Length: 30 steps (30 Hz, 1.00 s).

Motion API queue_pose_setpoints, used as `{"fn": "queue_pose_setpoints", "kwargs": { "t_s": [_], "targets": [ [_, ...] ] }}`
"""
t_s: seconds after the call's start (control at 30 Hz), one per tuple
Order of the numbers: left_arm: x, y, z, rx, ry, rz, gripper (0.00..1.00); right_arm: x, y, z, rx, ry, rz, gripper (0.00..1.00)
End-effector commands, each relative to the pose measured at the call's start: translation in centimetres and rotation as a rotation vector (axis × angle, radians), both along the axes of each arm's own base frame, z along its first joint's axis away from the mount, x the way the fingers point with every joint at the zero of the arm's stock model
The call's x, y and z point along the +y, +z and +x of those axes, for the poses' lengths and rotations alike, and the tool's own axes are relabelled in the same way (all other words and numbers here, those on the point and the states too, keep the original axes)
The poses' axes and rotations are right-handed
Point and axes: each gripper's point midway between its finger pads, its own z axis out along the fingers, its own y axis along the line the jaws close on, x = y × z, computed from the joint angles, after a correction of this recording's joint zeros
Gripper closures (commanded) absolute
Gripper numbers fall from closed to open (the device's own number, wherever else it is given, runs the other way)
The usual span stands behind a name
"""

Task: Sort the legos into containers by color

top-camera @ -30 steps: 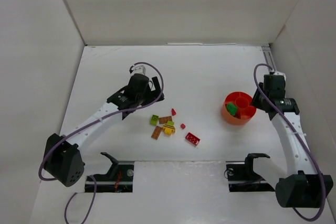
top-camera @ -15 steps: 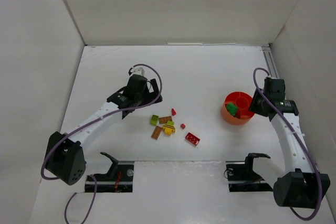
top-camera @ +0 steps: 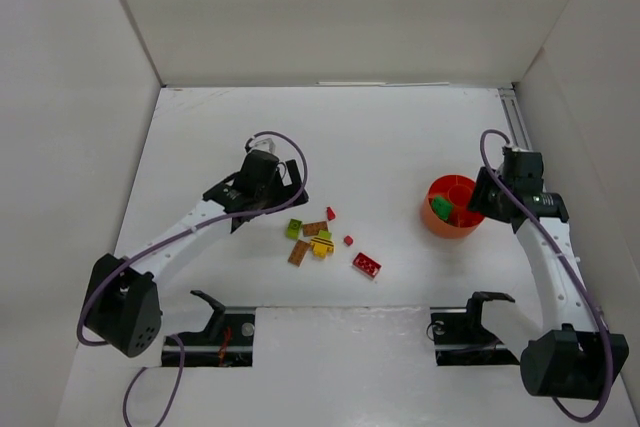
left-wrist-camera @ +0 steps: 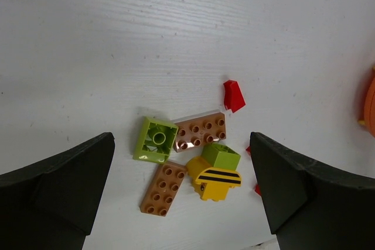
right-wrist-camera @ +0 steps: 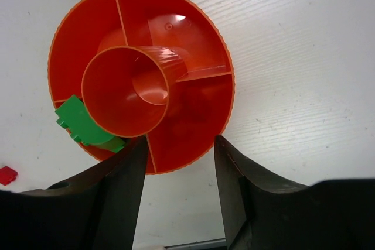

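The legos lie mid-table: an upturned lime brick (left-wrist-camera: 156,139), two brown plates (left-wrist-camera: 200,132) (left-wrist-camera: 165,187), a lime block (left-wrist-camera: 221,156) and a yellow black-striped piece (left-wrist-camera: 215,181), clustered together (top-camera: 312,237). A red brick (top-camera: 366,265) and small red bits (top-camera: 348,240) (left-wrist-camera: 234,95) lie nearby. My left gripper (left-wrist-camera: 181,200) (top-camera: 290,190) is open just behind the cluster and holds nothing. The orange-red divided bowl (right-wrist-camera: 193,45) (top-camera: 462,187) holds a green lego (right-wrist-camera: 85,124) (top-camera: 441,207) in its left compartment. My right gripper (right-wrist-camera: 180,188) (top-camera: 479,199) hangs open and empty at the bowl's right rim.
White walls close in the table at the back and on both sides. Two black rests (top-camera: 212,309) (top-camera: 485,305) stand near the arm bases at the front edge. A small red piece (right-wrist-camera: 7,175) lies left of the bowl.
The right gripper has shifted slightly left, closer over the bowl's rim. The left gripper has edged a little nearer to the lego cluster. The legos have not moved.
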Motion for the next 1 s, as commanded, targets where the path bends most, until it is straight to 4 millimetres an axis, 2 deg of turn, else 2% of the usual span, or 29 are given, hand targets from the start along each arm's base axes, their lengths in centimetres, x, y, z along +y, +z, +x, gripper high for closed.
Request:
{"fn": "queue_pose_setpoints", "kwargs": {
  "t_s": [0.0, 0.03, 0.1, 0.13, 0.17, 0.27, 0.3, 0.33, 0.37, 0.4, 0.43, 0.47, 0.5, 0.53, 0.6, 0.63, 0.67, 0.77, 0.83, 0.97],
  "targets": [
    [-0.2, 0.4, -0.6, -0.014, -0.015, -0.039, 0.00, 0.5, 1.1, 0.8, -0.076, 0.036, 0.015, 0.45],
    [-0.3, 0.8, -0.7, -0.020, -0.021, -0.050, 0.00, 0.6, 0.7, 0.6, -0.066, 0.051, 0.015, 0.44],
    [-0.2, 0.5, -1.0, -0.017, -0.015, -0.056, 0.00, 0.6, 1.2, 0.5, -0.089, 0.059, 0.005, 0.44],
    [-0.2, 0.5, -1.0, -0.017, -0.015, -0.056, 0.00, 1.2, 1.7, 0.6, -0.113, 0.095, 0.022, 0.44],
    [-0.2, 0.0, -1.3, -0.003, -0.023, -0.058, 0.00, 1.8, 2.9, 1.1, -0.178, 0.164, 0.003, 0.44],
    [-0.3, -0.7, -2.2, 0.021, -0.022, -0.082, 0.00, 4.8, 5.1, 1.4, -0.285, 0.314, 0.022, 0.43],
    [-0.3, -0.8, -2.4, 0.021, -0.028, -0.090, 0.00, 7.2, 6.2, 1.3, -0.315, 0.418, 0.021, 0.41],
    [-0.3, -1.8, -3.0, 0.044, -0.030, -0.096, 0.00, 8.5, 7.0, 1.2, -0.347, 0.466, 0.019, 0.39],
    [-0.4, -2.3, -3.5, 0.070, -0.034, -0.109, 0.00, 9.6, 6.9, 1.1, -0.348, 0.511, 0.003, 0.38],
    [-0.5, -2.6, -3.7, 0.075, -0.041, -0.114, 0.00, 12.6, 7.2, 0.3, -0.350, 0.627, 0.015, 0.36],
    [-0.5, -3.0, -3.9, 0.083, -0.030, -0.121, 0.00, 14.2, 7.1, 0.0, -0.355, 0.680, 0.015, 0.36],
    [-0.3, -3.8, -4.5, 0.109, -0.028, -0.121, 0.00, 16.0, 6.8, 0.2, -0.341, 0.726, 0.022, 0.35],
    [-0.6, -3.8, -4.7, 0.114, -0.031, -0.126, 0.00, 17.3, 5.9, -0.2, -0.311, 0.768, 0.005, 0.35],
    [-0.5, -4.4, -5.0, 0.133, -0.016, -0.129, 0.00, 20.6, 5.7, -1.8, -0.307, 0.889, 0.013, 0.34],
    [-1.3, -4.7, -6.1, 0.150, -0.046, -0.129, 0.00, 23.7, 3.5, -2.5, -0.229, 0.981, -0.024, 0.34],
    [-1.5, -4.7, -6.3, 0.150, -0.055, -0.128, 0.00, 25.9, 2.6, -4.1, -0.201, 1.079, -0.035, 0.31],
    [-1.4, -5.1, -6.5, 0.162, -0.046, -0.129, 0.00, 27.3, 1.1, -4.2, -0.149, 1.130, -0.068, 0.31],
    [-1.0, -4.9, -6.4, 0.151, -0.034, -0.120, 0.00, 29.5, -1.5, -6.0, -0.074, 1.219, -0.099, 0.33],
    [-0.8, -4.5, -6.3, 0.135, -0.027, -0.119, 0.00, 30.2, -3.1, -5.9, -0.040, 1.230, -0.114, 0.34],
    [-0.2, -3.8, -6.1, 0.110, -0.005, -0.105, 0.00, 29.9, -5.7, -5.8, 0.023, 1.214, -0.150, 0.34]
  ]
}}
